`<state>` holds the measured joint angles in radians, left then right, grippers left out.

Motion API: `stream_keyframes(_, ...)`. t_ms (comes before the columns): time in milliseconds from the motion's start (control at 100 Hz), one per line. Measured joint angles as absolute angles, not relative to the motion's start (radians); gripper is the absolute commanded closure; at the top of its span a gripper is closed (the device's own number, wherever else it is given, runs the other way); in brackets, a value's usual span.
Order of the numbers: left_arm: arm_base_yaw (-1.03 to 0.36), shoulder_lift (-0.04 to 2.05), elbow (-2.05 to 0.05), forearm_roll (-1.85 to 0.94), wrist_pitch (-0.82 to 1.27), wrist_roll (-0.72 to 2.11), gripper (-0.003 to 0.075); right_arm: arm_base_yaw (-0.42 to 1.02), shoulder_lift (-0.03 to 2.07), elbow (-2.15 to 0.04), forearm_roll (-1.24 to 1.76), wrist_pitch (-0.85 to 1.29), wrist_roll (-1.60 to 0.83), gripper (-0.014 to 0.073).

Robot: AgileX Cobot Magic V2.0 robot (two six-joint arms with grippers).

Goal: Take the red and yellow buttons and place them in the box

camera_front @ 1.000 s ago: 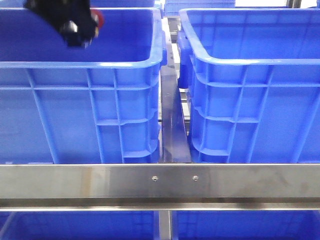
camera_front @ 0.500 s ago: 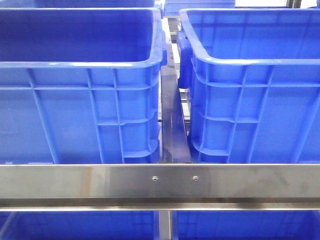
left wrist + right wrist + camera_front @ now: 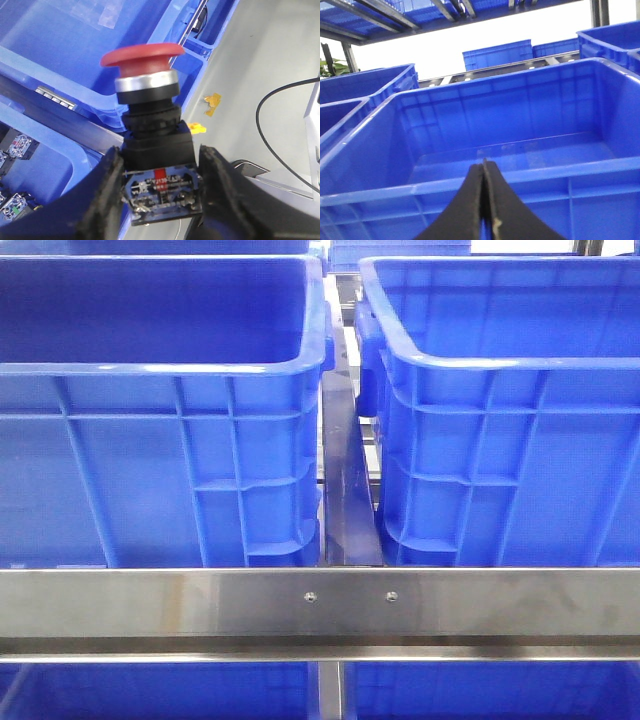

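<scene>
In the left wrist view my left gripper (image 3: 161,185) is shut on a red button (image 3: 143,54): a red mushroom cap on a silver ring and a black body with a contact block. It hangs over a blue crate's rim (image 3: 150,107). In the front view two large blue boxes stand side by side, left (image 3: 160,420) and right (image 3: 510,420); neither gripper shows there. In the right wrist view my right gripper (image 3: 484,167) is shut and empty, in front of a deep blue box (image 3: 520,130). No yellow button is in view.
A steel rail (image 3: 320,605) runs across the front below the crates, with a metal divider (image 3: 345,490) between them. The left wrist view shows a lower bin with several contact blocks (image 3: 17,145), a grey floor with yellow scraps (image 3: 214,102) and a black cable (image 3: 280,150).
A few seconds ago the left gripper with the red button showed at the top left of the front view above the left box. It has since left that view.
</scene>
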<state>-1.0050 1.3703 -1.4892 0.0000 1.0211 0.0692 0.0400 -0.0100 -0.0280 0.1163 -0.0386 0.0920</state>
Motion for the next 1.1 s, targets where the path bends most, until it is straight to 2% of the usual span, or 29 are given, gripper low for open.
stream_keyframes(180, -1.005, 1.37, -1.489, 0.007, 1.021, 0.069, 0.0739, 0.04, 0.015, -0.246, 0.119, 0.225, 0.098, 0.0661)
stream_keyframes(410, -1.005, 1.37, -1.489, 0.007, 1.021, 0.069, 0.0739, 0.04, 0.273, -0.55, 0.136, 0.555, 0.103, 0.0661)
stream_keyframes(530, -1.005, 1.37, -1.489, 0.007, 1.021, 0.069, 0.0739, 0.04, 0.41, -0.67, 0.184, 0.646, 0.103, 0.0661)
stream_keyframes(670, -1.005, 1.37, -1.489, 0.007, 1.021, 0.069, 0.0739, 0.04, 0.504, -0.715, 0.222, 0.662, 0.103, 0.0645)
stream_keyframes(770, -1.005, 1.37, -1.489, 0.007, 1.021, 0.069, 0.0739, 0.04, 0.552, -0.716, 0.253, 0.67, 0.103, 0.0545)
stream_keyframes(980, -1.005, 1.37, -1.489, 0.007, 1.021, 0.069, 0.0739, 0.04, 0.59, -0.716, 0.358, 0.678, 0.103, 0.0161)
stream_keyframes(1100, -1.005, 1.37, -1.489, 0.007, 1.021, 0.069, 0.0739, 0.04, 0.59, -0.716, 0.44, 0.678, 0.098, 0.0071)
